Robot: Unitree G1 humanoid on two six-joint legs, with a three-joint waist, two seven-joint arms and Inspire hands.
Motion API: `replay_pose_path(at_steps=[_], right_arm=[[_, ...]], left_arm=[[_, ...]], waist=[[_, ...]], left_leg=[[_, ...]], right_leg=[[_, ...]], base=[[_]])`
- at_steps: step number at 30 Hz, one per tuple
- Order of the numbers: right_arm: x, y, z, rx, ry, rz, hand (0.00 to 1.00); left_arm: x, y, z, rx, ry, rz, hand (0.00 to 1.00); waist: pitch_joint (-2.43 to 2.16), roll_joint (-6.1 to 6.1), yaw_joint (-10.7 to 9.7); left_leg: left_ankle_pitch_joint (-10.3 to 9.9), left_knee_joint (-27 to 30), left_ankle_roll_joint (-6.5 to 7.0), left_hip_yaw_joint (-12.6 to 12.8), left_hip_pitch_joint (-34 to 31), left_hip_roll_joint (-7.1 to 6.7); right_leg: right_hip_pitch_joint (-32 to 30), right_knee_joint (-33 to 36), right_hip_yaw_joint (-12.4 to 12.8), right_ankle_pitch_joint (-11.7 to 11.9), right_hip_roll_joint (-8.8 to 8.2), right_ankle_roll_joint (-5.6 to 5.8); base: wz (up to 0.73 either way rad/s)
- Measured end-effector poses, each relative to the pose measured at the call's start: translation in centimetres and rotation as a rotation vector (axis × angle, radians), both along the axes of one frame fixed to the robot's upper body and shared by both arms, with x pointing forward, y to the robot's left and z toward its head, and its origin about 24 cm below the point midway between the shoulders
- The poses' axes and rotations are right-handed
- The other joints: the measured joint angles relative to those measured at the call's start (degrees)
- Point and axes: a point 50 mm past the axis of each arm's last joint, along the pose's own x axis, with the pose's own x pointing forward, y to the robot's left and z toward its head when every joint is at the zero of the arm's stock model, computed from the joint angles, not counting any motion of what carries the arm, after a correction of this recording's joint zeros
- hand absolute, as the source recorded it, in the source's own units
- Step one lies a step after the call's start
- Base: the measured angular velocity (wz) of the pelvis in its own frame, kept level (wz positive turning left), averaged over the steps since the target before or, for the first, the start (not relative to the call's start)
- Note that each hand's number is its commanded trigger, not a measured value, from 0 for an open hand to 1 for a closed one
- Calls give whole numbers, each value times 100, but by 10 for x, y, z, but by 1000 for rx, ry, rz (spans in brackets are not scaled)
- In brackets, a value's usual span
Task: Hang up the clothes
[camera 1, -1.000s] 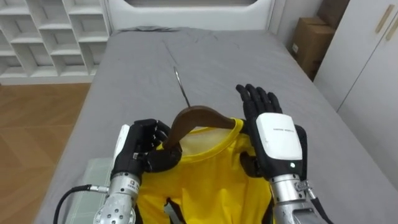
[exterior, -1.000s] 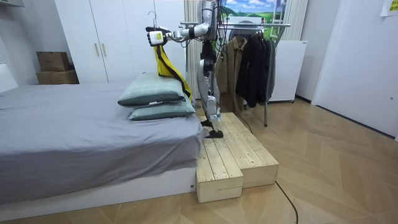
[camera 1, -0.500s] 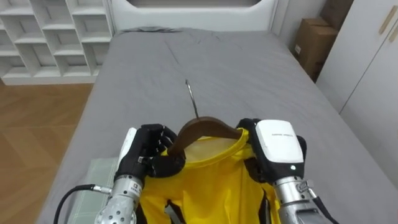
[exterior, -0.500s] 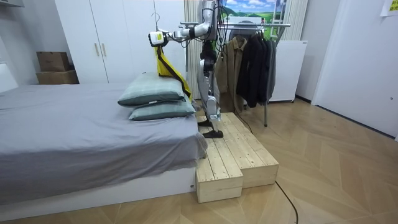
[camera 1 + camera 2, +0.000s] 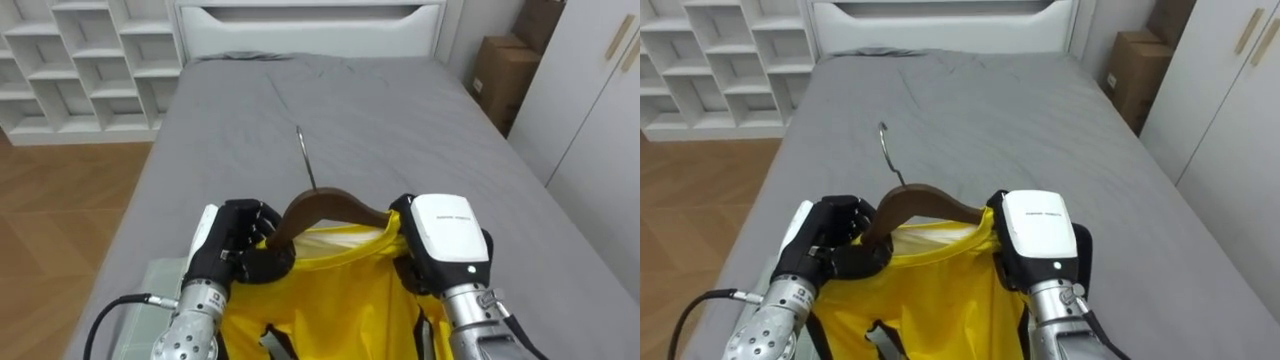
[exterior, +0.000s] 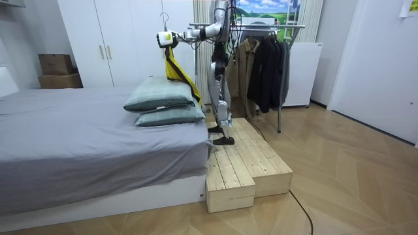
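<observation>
Left hand (image 5: pixel 233 246), lower left of centre in the left eye view: fingers curled tight round the left arm of the hanger (image 5: pixel 322 206), pinning the yellow cloth there. Same grip as a second ago.

Right hand (image 5: pixel 449 238), lower right of centre: white back plate faces the camera. A second ago its fingers stood straight and spread above the collar; now they are folded down behind the plate, at the right end of the hanger. Cannot tell whether they grip the cloth.

Hanger: dark brown wood, curved, held between the two hands at the middle of the frame. Its thin metal hook (image 5: pixel 304 157) points up and away over the bed (image 5: pixel 400 120) and stands steeper than a second ago.

Yellow garment (image 5: pixel 335 295): bright yellow, the neckline stretched over the hanger, paler inside at the collar, the body dropping out of the frame's bottom edge. The collar sits no higher on the right arm of the hanger than it did before.

Room view: the robot stands upright on a wooden platform (image 6: pixel 241 163) beside the bed, arms out at chest height in the upper middle. The garment hangs below the hands above two grey-green pillows (image 6: pixel 160 99).
</observation>
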Motion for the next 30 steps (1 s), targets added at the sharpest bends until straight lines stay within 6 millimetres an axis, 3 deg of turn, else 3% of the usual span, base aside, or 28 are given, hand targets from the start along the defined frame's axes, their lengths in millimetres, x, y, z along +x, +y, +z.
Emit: replay_pose_path(at_steps=[5, 6, 7, 8, 16, 30], right_arm=[[0, 0, 0, -2, -1, 2, 100], [0, 0, 0, -2, -1, 2, 100], [0, 0, 0, -2, -1, 2, 100], [0, 0, 0, -2, -1, 2, 100], [-2, 5, -2, -55, 7, 34, 100], [-3, 2, -8, -90, 50, 46, 100]], left_arm=[[0, 0, 0, 0, -1, 3, 100], [0, 0, 0, 0, -1, 3, 82], [0, 0, 0, 0, -1, 3, 53], [0, 0, 0, 0, -1, 3, 0], [5, -10, 6, -58, -18, -12, 0], [4, -10, -6, -68, 38, -40, 0]], waist=[[0, 0, -4], [0, -1, -4], [0, -1, -4], [0, -1, -4], [-2, -9, 29], [-12, -49, 46]], left_leg=[[0, 0, 0, 1, 3, 2], [0, 0, 0, 1, 2, 2], [0, 0, 0, 1, 2, 1], [0, 0, 0, 1, 2, 1], [0, 6, 0, 3, 14, -3], [0, 14, -1, 17, 21, 3]], right_leg=[[1, 0, -4, 0, 0, 0], [1, 0, -4, 0, -1, 0], [1, 0, -4, 0, -2, 0], [1, 0, -4, 0, -2, 0], [2, -1, 10, -1, -3, 0], [-7, -2, 28, 0, -1, 0]], base=[[0], [0], [0], [0], [0], [0]])
